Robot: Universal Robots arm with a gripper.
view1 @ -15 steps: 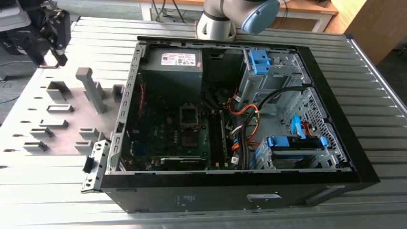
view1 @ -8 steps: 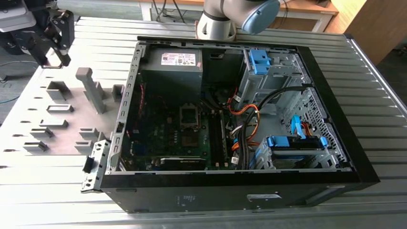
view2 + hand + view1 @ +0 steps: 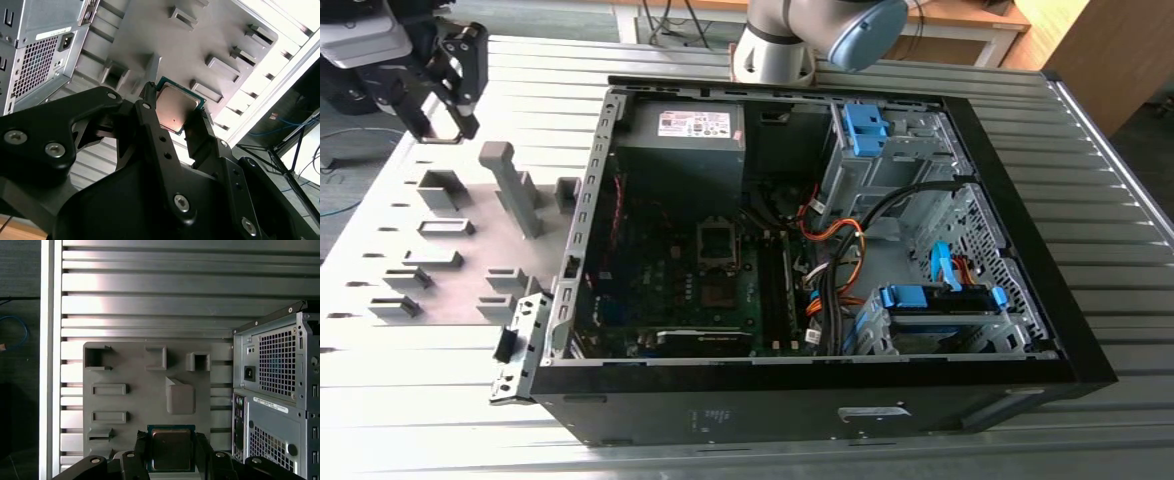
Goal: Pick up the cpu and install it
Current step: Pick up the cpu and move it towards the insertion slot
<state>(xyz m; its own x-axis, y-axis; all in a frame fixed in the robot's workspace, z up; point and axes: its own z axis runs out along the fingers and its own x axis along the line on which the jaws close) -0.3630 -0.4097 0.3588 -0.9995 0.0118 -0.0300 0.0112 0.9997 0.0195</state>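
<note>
Cpu: thin, flat square with a silvery metal top on a green-edged board. Judged light, stiff and fragile. The underside contacts should not be touched and the smooth lid is likely slippery, so two opposite edges are the right place to hold it.

Pincer: narrowed onto the cpu, one finger against each of two opposite edges, lid facing both wrist cameras. The chip looks level between the fingers in the first wrist view.

Location: the cpu is lifted clear above the grey holder plate, apart from its holder blocks. In the exterior view the pincer sits at the far side, at the exterior view's left of the computer case.

Containers: the plate pockets I can see into hold nothing. The case lies open on the ribbed tabletop and holds the motherboard with its dark socket frame, a power supply, drive cages with blue clips and orange and black cables. The socket is well apart from the cpu.
</note>
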